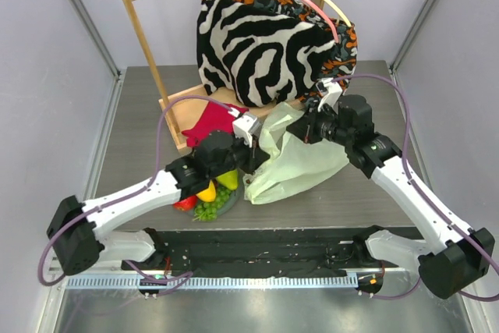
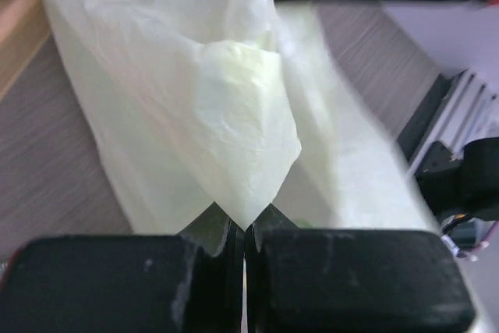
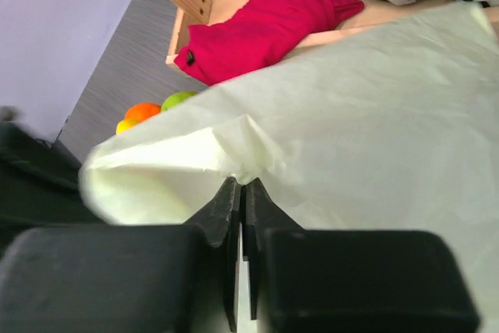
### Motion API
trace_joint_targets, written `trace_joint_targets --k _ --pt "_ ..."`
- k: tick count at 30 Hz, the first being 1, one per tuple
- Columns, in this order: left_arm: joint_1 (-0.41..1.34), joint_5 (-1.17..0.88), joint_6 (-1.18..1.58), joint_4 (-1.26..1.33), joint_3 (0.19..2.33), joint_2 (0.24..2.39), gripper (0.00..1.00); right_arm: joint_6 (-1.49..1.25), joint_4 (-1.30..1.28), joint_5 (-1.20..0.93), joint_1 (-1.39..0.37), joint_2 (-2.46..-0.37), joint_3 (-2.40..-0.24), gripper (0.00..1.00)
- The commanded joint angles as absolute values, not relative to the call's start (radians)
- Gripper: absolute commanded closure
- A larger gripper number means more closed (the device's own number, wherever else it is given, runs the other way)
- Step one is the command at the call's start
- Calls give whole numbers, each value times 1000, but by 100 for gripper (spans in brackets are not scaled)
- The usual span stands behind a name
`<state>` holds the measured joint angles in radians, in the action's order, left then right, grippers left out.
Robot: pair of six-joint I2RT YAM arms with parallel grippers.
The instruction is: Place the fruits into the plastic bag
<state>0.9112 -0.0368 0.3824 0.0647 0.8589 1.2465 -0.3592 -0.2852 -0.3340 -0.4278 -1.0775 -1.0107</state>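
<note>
Grey wood-grain worktop [image 1: 140, 154] carries a wooden rack [image 1: 144, 29] at the rear, with zebra-striped fabric [image 1: 257, 44] hanging on hangers from its rail. The pale-green plastic bag [image 1: 300, 165] lies crumpled at mid-worktop, in front of the rack base and between the two arms, its upper edge raised. A red cloth [image 1: 210, 122] rests on the rack base, left of the bag. The fruits [image 1: 209, 196] sit in a small pile just left of the bag, outside it, partly hidden under the left arm: yellow, red and green pieces and a green grape bunch are discernible. Left gripper [image 2: 245, 228]: jaws closed, pinching a fold of the bag film. Right gripper [image 3: 242, 189]: jaws closed, pinching the bag's edge on the opposite side.
</note>
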Motion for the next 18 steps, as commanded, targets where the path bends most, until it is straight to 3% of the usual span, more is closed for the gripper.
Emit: trace_joint_targets --k 1,2,3,6,12,18 --pt "894 -81 351 -76 956 1114 100 -333 -250 -308 -425 -1107 -1063 84" --pt "882 -96 354 -103 959 1079 100 -334 -247 -296 -423 -1117 -1068 77" --pt "874 -106 366 -126 966 1059 100 -333 -244 -293 -423 -1133 -1084 55" --pt "842 -159 380 -201 994 1023 100 -334 -250 -311 -425 -1158 -1132 31" --pt "755 -339 406 -282 1103 1092 100 -362 -310 -269 -433 -1091 -1200 13" --pt "624 -561 491 -243 1213 1227 100 -376 -440 -210 -442 -941 -1163 8"
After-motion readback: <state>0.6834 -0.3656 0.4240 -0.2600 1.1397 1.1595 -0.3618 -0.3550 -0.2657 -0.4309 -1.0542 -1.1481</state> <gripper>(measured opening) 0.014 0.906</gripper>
